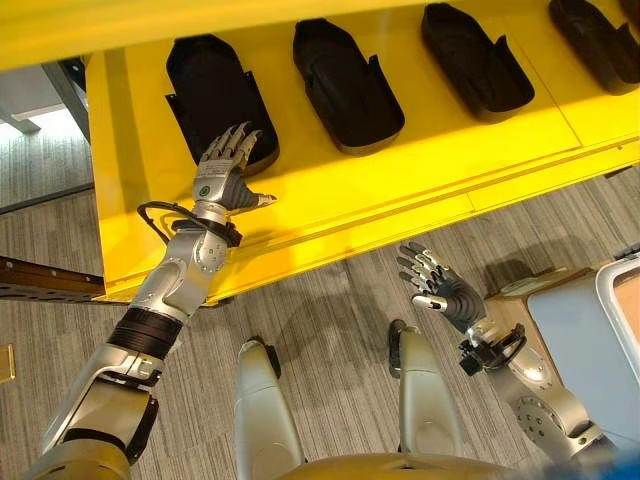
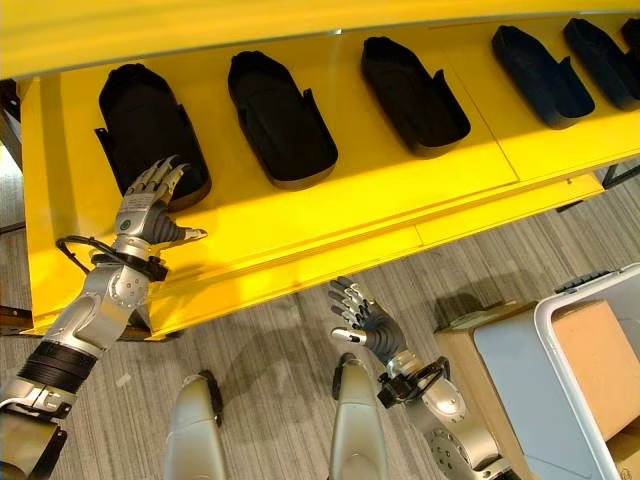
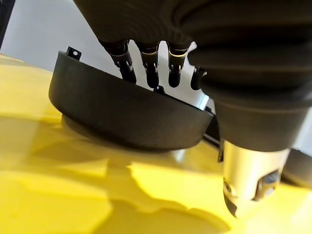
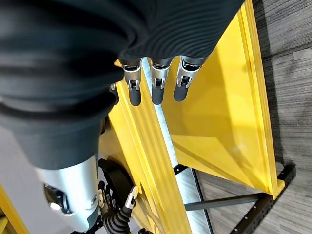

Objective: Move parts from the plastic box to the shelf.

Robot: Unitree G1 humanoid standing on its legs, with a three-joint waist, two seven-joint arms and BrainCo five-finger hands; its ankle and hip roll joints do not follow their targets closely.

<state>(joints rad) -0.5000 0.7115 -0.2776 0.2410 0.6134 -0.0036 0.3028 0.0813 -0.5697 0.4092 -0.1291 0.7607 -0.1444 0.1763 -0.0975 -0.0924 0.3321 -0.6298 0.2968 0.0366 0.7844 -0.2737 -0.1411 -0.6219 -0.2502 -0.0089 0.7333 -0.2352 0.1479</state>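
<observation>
Nearest, the right hand is held empty with relaxed fingers over the floor beside the plastic box, while farther off the left hand, fingers straight, is rested against the leftmost part, seemingly set on the yellow shelf.

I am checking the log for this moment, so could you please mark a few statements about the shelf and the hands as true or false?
1. The left hand is open at the leftmost black moulded plastic part on the yellow metal shelf. True.
2. The right hand carries a black part. False: it is open, holding nothing, above the grey floor.
3. The shelf holds one black part. False: several lie in a row.
4. A white plastic box stands at the robot's right. True.
</observation>
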